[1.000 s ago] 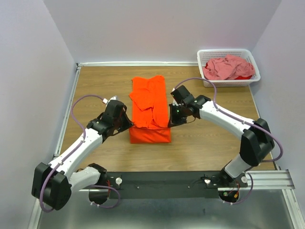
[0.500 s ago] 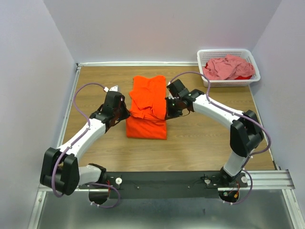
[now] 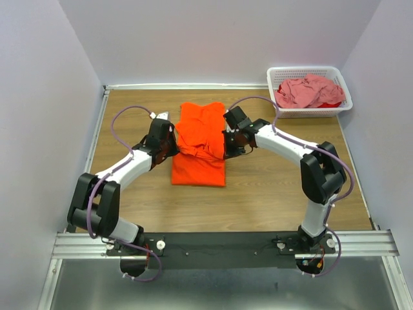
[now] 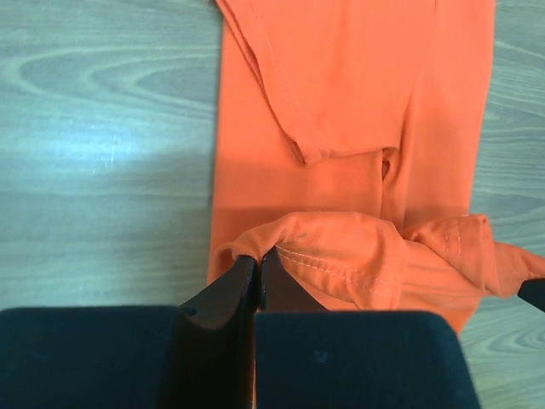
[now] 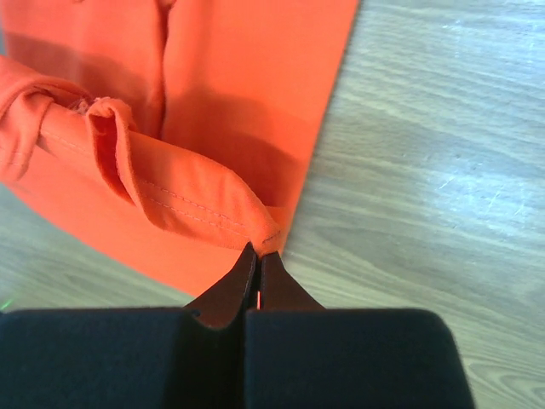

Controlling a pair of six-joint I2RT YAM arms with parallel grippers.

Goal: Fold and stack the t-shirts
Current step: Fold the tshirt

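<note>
An orange t-shirt (image 3: 200, 152) lies lengthwise in the middle of the table, its near hem lifted and carried back over its middle. My left gripper (image 3: 173, 143) is shut on the hem's left corner (image 4: 255, 243), and my right gripper (image 3: 226, 143) is shut on the hem's right corner (image 5: 260, 234). Between them the raised hem sags as a bunched band above the flat cloth. A dusty pink t-shirt (image 3: 308, 90) sits crumpled in the basket at the back right.
A white lattice basket (image 3: 277, 77) stands at the table's back right corner against the wall. Bare wood table (image 3: 277, 187) lies on both sides of the orange shirt. A raised metal rail (image 3: 97, 135) borders the left edge.
Both grippers carried the orange shirt's near hem away from the arm bases, over the shirt's middle. The folded front edge shifted farther from the bases and the arms stretched out.
</note>
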